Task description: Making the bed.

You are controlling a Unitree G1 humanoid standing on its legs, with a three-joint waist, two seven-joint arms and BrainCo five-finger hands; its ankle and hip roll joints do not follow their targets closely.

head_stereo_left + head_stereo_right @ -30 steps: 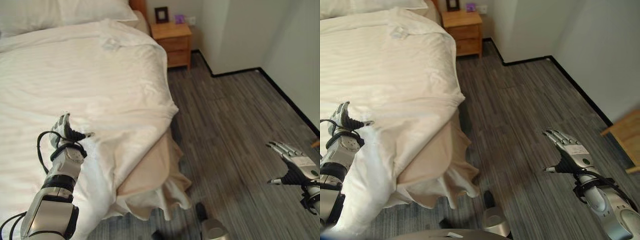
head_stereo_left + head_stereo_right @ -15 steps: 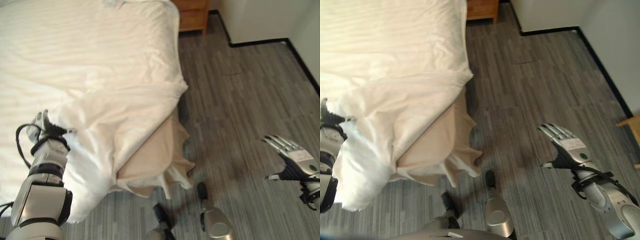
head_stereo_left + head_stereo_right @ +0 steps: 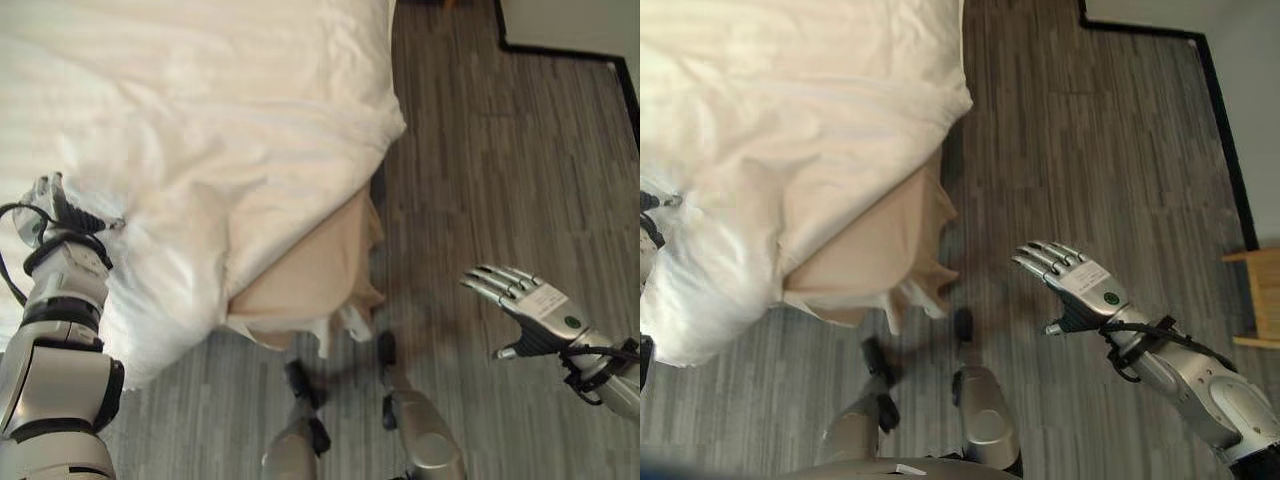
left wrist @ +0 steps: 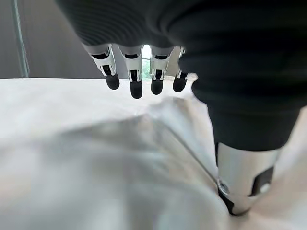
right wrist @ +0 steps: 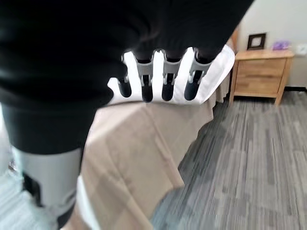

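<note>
Since a second ago, my right hand (image 3: pixel 535 315) has swung in toward the bed corner; the head camera has tipped down too, so the bed's apparent shift is mine.

Left eye: left hand (image 3: pixel 55 205) rests on the white duvet (image 3: pixel 230 130), whose rumpled corner lies just to its right. Right hand hangs over the grey floor (image 3: pixel 500 160), fingers straight, holding nothing. The tan bed skirt (image 3: pixel 305 275) sits between both hands, roughly midway.

Right eye: same layout; the skirt is off the right hand's fingertip side.

Left wrist: fingers (image 4: pixel 136 81) straight, thumb pressing the duvet.

Right wrist: skirt and duvet edge directly ahead of the fingers (image 5: pixel 165 81).
</note>
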